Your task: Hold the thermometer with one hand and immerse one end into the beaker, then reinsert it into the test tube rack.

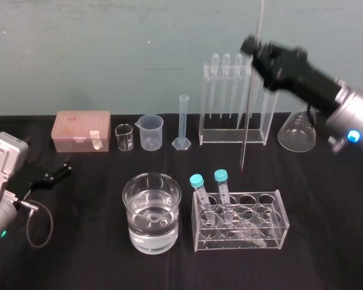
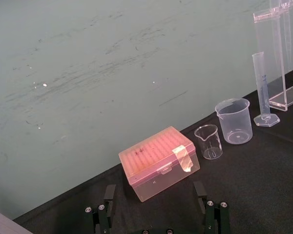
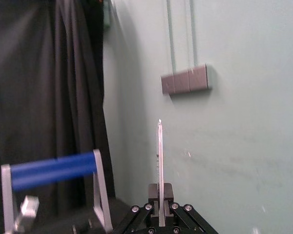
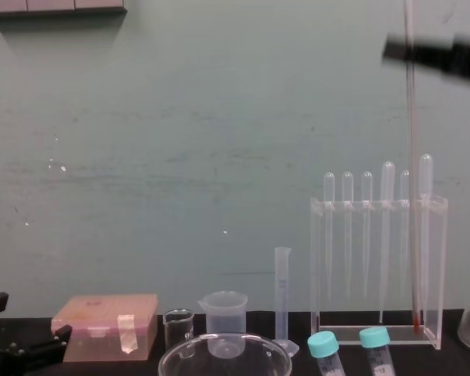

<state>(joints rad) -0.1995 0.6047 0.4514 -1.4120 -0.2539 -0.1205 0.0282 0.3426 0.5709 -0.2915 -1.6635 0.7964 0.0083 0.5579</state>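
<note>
The beaker [image 1: 133, 223] sits close by at 6 o'clock on the worktop [image 1: 85, 241]. Up at 1 o'clock the right gripper [image 1: 254, 47] has its jaws pinching the thermometer [image 4: 411, 141], which hangs straight, red tip low in front of the rack [image 1: 224, 138]. The left gripper [image 1: 57, 172] rests at 9 o'clock, jaws wide apart.

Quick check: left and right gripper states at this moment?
Left gripper: open, empty, low at the left.
Right gripper: shut on the thermometer, held upright.
</note>
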